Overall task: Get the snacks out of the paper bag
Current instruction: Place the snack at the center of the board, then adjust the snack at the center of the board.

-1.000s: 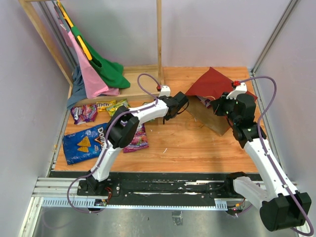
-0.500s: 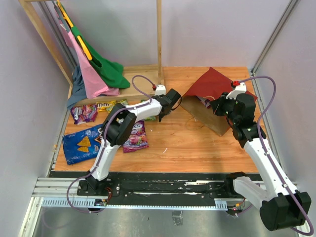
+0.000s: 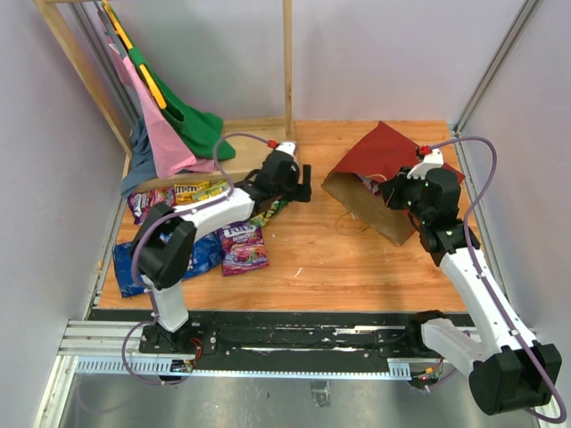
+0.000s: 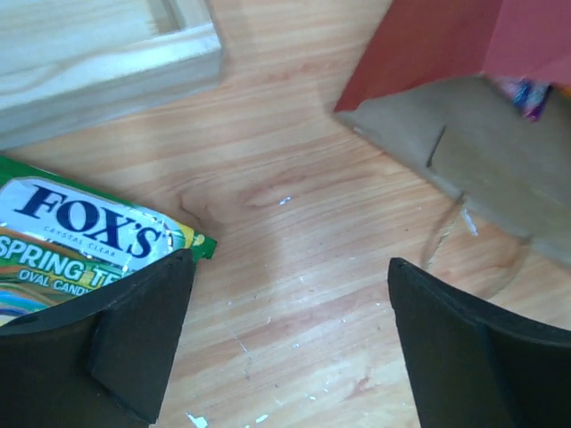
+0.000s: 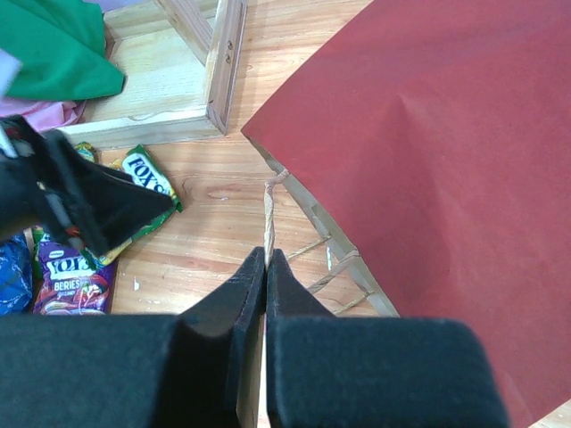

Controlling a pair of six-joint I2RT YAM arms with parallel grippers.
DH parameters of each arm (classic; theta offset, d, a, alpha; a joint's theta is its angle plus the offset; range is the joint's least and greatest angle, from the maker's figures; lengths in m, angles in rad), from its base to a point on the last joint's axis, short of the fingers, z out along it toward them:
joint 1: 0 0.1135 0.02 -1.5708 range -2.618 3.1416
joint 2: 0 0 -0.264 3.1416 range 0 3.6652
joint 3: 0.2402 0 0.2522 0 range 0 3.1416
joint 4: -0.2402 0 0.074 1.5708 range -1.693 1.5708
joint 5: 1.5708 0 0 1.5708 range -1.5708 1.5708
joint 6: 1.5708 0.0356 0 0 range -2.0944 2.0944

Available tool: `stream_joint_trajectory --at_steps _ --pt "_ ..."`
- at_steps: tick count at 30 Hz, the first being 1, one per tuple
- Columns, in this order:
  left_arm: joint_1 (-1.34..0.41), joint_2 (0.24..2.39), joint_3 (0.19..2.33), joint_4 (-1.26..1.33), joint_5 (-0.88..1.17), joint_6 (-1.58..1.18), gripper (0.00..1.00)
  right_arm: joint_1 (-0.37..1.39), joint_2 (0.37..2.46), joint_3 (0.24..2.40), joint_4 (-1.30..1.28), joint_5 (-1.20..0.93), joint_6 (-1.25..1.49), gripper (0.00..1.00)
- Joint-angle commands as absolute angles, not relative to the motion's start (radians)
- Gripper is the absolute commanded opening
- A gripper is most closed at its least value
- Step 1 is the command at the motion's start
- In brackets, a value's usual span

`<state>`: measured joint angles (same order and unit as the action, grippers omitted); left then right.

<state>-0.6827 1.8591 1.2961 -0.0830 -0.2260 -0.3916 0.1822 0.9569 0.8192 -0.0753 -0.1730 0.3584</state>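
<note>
**Top view.** My left arm is stretching from its base up and rightward over the wooden table (image 3: 330, 259), its elbow hanging above the large glossy blue Doritos chip bag (image 3: 203, 256). My left gripper (image 3: 302, 183) is hovering near the corner of the pale wooden frame (image 3: 259, 125). My right arm is leaning forward and left, putting my right gripper (image 3: 385, 192) at the mouth of the tall dark red paper bag (image 3: 384, 147). The bag is lying on its side at the far right. Its mouth is facing left and near, and its long axis is running roughly back toward the far right corner.

**Left wrist.** My left fingers (image 4: 134, 339) are standing wide apart, gripping nothing. The yellow-green Fox's candy packet (image 4: 80, 241) is lying flat just beside the left one.

**Right wrist.** My right fingers (image 5: 245, 290) are pressing together, pinching the bag's thin string handle (image 5: 268, 209). A purple candy packet (image 5: 67, 281) is lying at the left.
</note>
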Motion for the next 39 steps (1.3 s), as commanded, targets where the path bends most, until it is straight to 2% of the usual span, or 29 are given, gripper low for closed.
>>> stream_joint_trajectory --at_steps 1,2,4,5,6,12,16,21,30,39 --pt "-0.57 1.73 1.18 0.092 0.02 -0.388 0.8 0.173 0.956 0.812 -0.051 -0.192 0.345 0.02" --pt "-0.545 1.714 1.151 0.116 0.071 -0.406 0.63 0.172 0.956 0.811 -0.051 -0.193 0.346 0.02" --pt "-0.494 1.694 1.111 0.142 0.109 -0.435 0.38 0.172 0.956 0.812 -0.051 -0.195 0.346 0.01" --pt "-0.471 1.689 1.092 0.15 0.116 -0.447 0.3 0.173 0.956 0.812 -0.051 -0.195 0.347 0.02" --pt "-0.45 1.686 1.069 0.157 0.123 -0.456 0.27 0.172 0.956 0.81 -0.05 -0.197 0.347 0.02" --pt "-0.388 1.708 0.994 0.2 0.085 -0.518 0.25 0.173 0.964 0.81 -0.043 -0.208 0.353 0.01" --pt "-0.371 1.743 0.976 0.193 0.013 -0.563 0.15 0.172 0.964 0.81 -0.044 -0.209 0.351 0.01" --pt "-0.371 1.752 0.897 0.256 -0.038 -0.623 0.15 0.172 0.967 0.81 -0.045 -0.207 0.35 0.01" --pt "-0.373 1.83 0.804 0.4 0.108 -0.734 0.16 0.172 0.965 0.81 -0.047 -0.209 0.349 0.01" --pt "-0.371 1.917 0.888 0.375 0.155 -0.653 0.18 0.172 0.958 0.811 -0.048 -0.215 0.351 0.01"
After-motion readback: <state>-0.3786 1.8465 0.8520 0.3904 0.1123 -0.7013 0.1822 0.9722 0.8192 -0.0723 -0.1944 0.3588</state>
